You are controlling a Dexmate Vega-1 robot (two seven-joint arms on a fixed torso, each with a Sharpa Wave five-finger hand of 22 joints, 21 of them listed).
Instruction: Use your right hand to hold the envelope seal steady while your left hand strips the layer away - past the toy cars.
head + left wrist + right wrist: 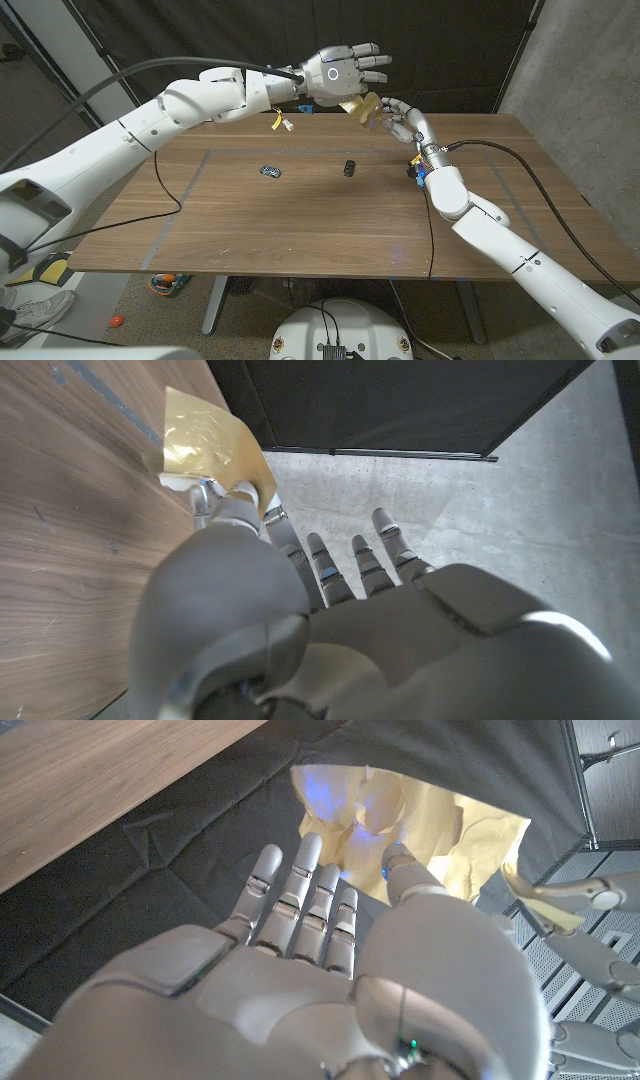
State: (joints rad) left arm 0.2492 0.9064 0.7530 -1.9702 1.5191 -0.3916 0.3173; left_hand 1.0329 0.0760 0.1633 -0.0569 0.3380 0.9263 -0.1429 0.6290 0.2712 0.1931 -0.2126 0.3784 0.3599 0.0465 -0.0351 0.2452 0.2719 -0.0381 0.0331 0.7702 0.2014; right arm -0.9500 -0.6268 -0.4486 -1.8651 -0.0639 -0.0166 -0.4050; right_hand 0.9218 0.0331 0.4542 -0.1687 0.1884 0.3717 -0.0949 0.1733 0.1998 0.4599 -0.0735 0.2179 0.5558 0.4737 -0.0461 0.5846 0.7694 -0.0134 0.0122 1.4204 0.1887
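A crumpled yellow envelope [363, 107] hangs in the air over the table's far edge, between my two hands. My left hand [345, 72] is above it and pinches its upper part [205, 435] between thumb [208, 500] and a finger, its other fingers spread. My right hand [404, 121] reaches up from the right and touches the envelope [420, 830] with its thumb [402, 872]. A thin yellow strip [545, 910] sits in the left hand's fingertips [592, 900]. Two toy cars, one blue-grey [269, 171] and one black [349, 167], stand on the table nearer me.
The wooden table [300, 215] carries a grey tape rectangle [190, 180]. A black curtain [200, 30] hangs behind the far edge, and a concrete wall [580, 60] stands at the right. Cables [520, 170] trail across the right side of the table.
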